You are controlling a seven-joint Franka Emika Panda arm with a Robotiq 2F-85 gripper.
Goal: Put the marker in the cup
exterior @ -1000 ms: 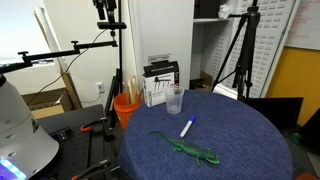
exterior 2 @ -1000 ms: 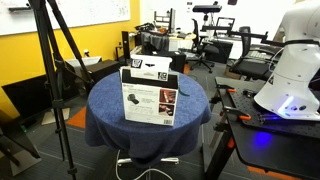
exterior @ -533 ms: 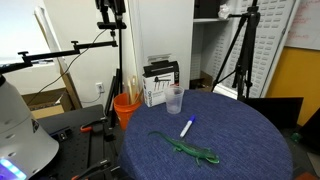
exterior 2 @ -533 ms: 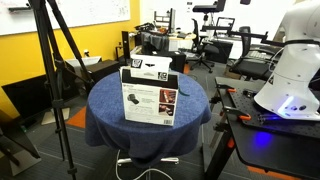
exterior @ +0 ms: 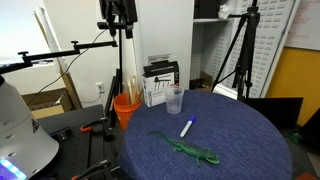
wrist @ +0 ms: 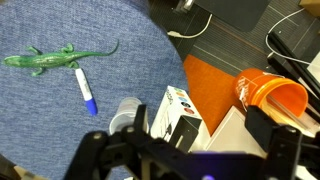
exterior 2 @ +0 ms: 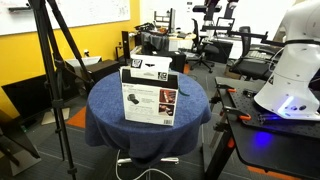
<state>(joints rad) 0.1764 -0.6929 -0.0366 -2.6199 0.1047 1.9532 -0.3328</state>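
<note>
A lab with tripods [exterior: 238, 50] surrounds a round, blue-clothed table [exterior: 250, 125]. The gripper [wrist: 188, 152] hangs high, jaws wide, empty. On the cloth, the marker [exterior: 186, 127] lies apart, between the green toy lizard [exterior: 186, 150] and the clear cup [exterior: 175, 99].

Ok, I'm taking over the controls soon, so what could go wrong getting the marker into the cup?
The marker lies flat on the cloth near the toy lizard, so the open claw might snag cloth or nudge the lizard. The clear cup stands close to the box; a bump while dropping the marker in could tip it.
</note>
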